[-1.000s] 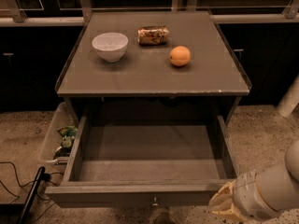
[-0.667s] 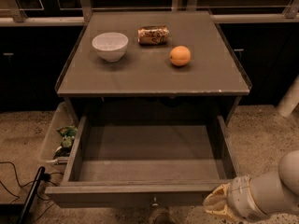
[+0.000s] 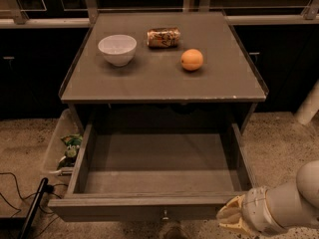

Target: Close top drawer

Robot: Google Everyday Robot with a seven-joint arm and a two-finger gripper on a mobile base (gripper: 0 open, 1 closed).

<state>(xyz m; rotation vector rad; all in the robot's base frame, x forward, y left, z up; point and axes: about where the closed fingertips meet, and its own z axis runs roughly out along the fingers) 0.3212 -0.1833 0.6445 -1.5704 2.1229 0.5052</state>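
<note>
The top drawer (image 3: 149, 203) of the grey-brown cabinet is pulled far out toward me and is empty inside. Its front panel runs along the bottom of the view, with a small metal knob (image 3: 165, 214) at its centre. My gripper (image 3: 232, 218) is at the lower right, on a white arm, right beside the right end of the drawer front. Whether it touches the front is not visible.
On the cabinet top (image 3: 159, 78) stand a white bowl (image 3: 117, 49), a lying can (image 3: 163, 37) and an orange (image 3: 192, 59). A clear bin (image 3: 62, 143) with items sits on the floor at the left, beside black cables (image 3: 20, 203). A white post (image 3: 309, 106) stands at the right.
My gripper and arm have shifted a little to the left, toward the right end of the drawer front. The drawer has not visibly moved.
</note>
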